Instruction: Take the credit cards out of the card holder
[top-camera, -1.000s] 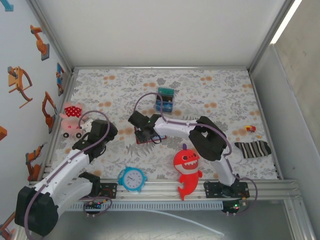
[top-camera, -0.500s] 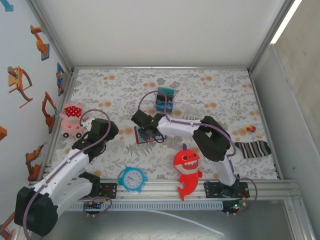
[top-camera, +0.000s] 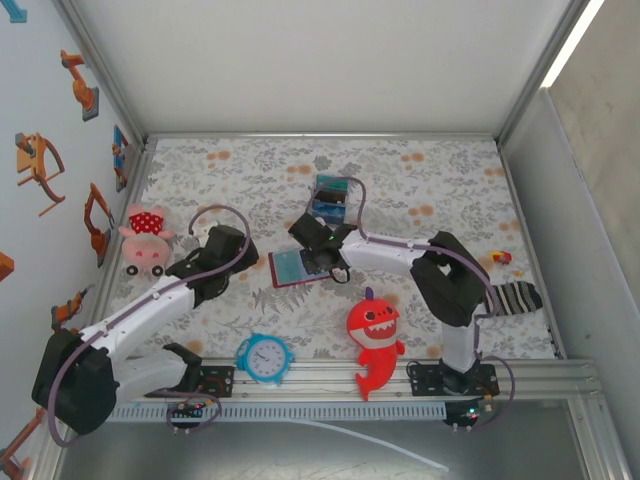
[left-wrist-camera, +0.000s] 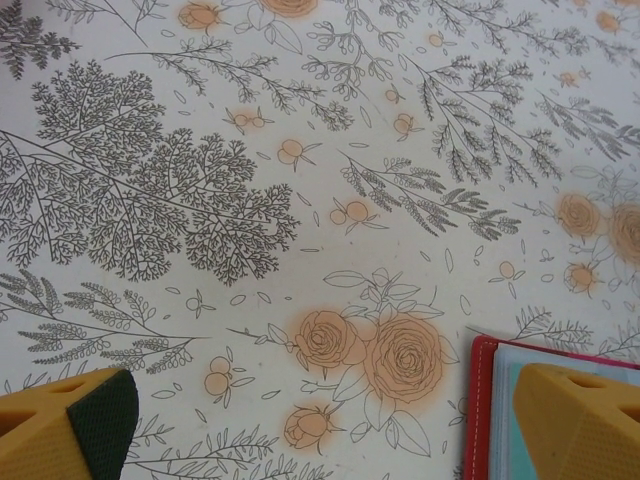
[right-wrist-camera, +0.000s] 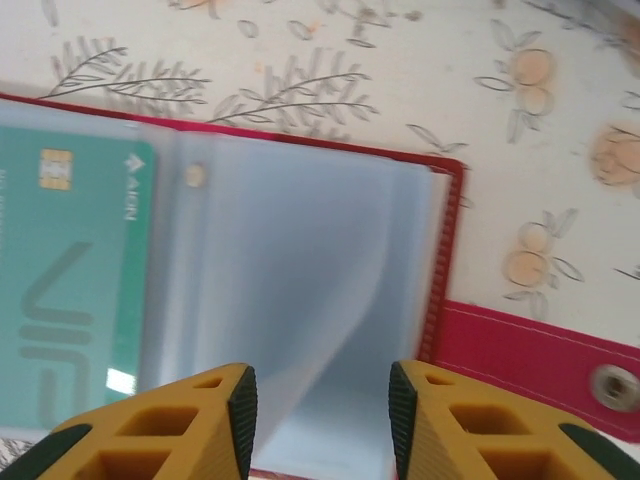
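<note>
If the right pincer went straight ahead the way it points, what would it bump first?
Probably the clear plastic pocket of the open card holder, beside the teal card; depth is hard to judge.

Table cover (left-wrist-camera: 300, 150): printed floral sheet, matt and smooth, no glare on my feed.

Card holder (right-wrist-camera: 520, 340): dark red leather-look skin with a fine grain and pale stitching along the tab. The snap (right-wrist-camera: 608, 383) looks like dull metal. Its inner sleeves (right-wrist-camera: 300, 270) are clear soft plastic, glossy and slightly milky.

Credit card (right-wrist-camera: 70, 290) under the sleeve: smooth teal plastic with a gold metallic chip.

Right gripper (right-wrist-camera: 322, 400): fingers (right-wrist-camera: 180, 425) of matt yellow plastic, with dark pads (right-wrist-camera: 243, 405).

Left gripper (left-wrist-camera: 320, 430): same yellow plastic. Its pad (left-wrist-camera: 100, 425) reads dark green and finely rough.

Shark toy (top-camera: 375, 335): red; plush or rubber, I can't tell.

Sock (top-camera: 515, 297): striped knit cloth.

Front rail (top-camera: 320, 372): bare brushed metal.
</note>
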